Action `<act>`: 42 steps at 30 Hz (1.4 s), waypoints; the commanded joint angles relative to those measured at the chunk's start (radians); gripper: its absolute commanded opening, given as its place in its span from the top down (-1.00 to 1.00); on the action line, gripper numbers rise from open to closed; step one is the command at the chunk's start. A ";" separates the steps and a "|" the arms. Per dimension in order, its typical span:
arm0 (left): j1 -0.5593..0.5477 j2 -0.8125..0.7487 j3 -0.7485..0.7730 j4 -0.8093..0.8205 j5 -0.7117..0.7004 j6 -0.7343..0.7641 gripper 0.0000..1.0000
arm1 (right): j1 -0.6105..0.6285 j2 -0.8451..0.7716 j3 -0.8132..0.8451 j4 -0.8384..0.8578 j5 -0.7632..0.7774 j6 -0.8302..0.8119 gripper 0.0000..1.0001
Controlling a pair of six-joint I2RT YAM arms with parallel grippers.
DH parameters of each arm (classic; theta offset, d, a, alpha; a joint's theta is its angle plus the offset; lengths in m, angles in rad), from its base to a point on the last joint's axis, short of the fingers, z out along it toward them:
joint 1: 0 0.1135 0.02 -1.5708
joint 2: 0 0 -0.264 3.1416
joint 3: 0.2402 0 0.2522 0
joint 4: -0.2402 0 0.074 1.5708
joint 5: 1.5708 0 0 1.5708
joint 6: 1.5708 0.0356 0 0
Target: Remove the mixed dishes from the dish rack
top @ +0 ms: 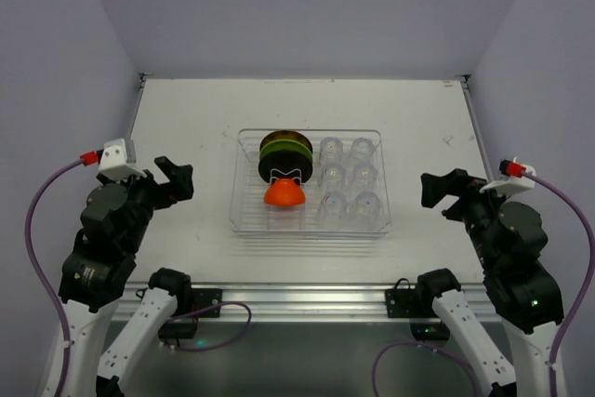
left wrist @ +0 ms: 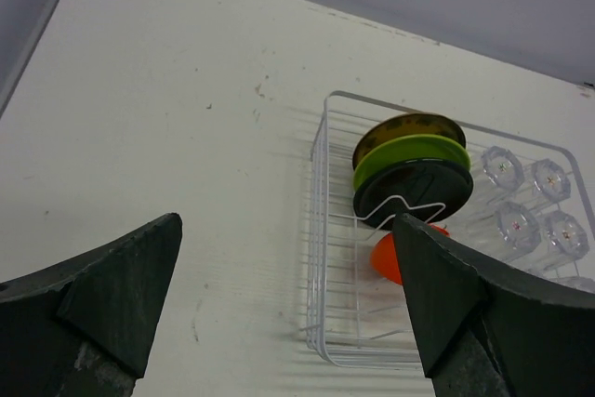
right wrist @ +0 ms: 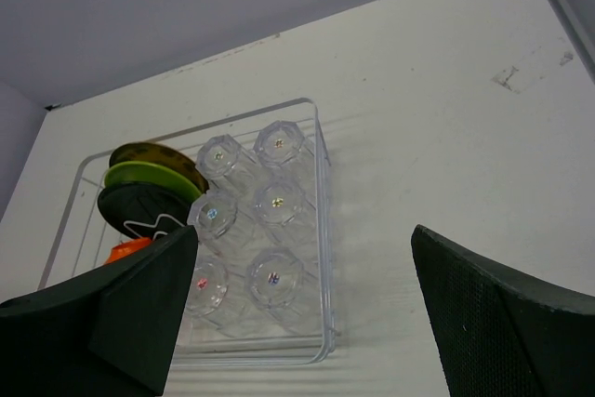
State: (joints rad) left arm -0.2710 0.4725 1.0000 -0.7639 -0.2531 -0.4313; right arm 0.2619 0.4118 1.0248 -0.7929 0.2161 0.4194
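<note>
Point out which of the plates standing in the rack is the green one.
The middle plate of the three: lime green, standing on edge between the yellowish plate behind it and the black plate in front.

A white table fills the scene, backed and flanked by plain grey walls. A metal rail runs along its near edge. A scuff marks the far right part, and small dark specks dot the left.
</note>
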 commanded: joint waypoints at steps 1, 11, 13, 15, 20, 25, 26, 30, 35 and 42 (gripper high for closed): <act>-0.005 0.029 0.014 0.044 0.132 -0.042 -1.00 | 0.002 -0.022 -0.011 0.040 -0.017 0.016 -0.98; -0.005 0.038 -0.143 0.286 0.497 -0.447 -1.00 | 0.002 -0.132 -0.087 0.133 -0.021 0.082 -0.98; -0.005 0.035 -0.194 0.305 0.488 -0.579 -1.00 | 0.002 -0.156 -0.112 0.162 -0.070 0.097 -0.98; -0.005 0.014 -0.265 0.328 0.439 -0.653 -1.00 | 0.002 -0.136 -0.124 0.169 -0.104 0.107 -0.98; -0.007 0.000 -0.313 0.319 0.299 -0.787 -1.00 | 0.002 -0.076 -0.150 0.181 -0.170 0.130 -0.98; -0.091 0.118 -0.262 0.313 0.185 -0.833 -1.00 | 0.002 -0.057 -0.187 0.254 -0.211 0.160 -0.98; -0.133 0.150 -0.250 0.313 0.145 -0.845 -1.00 | 0.002 -0.054 -0.196 0.268 -0.210 0.165 -0.98; -0.600 0.384 -0.122 0.240 -0.241 -0.989 -1.00 | 0.002 -0.028 -0.203 0.278 -0.211 0.177 -0.98; -0.842 0.517 0.003 0.066 -0.489 -1.194 -1.00 | 0.002 -0.039 -0.157 0.209 -0.179 0.127 -0.98; -0.918 0.735 0.081 0.067 -0.488 -1.319 -1.00 | 0.000 -0.116 -0.150 0.173 -0.130 0.090 -0.98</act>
State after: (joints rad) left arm -1.1748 1.1530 1.0393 -0.6605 -0.6201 -1.6306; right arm 0.2619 0.3172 0.8314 -0.6113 0.0582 0.5461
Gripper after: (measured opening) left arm 0.997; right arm 0.990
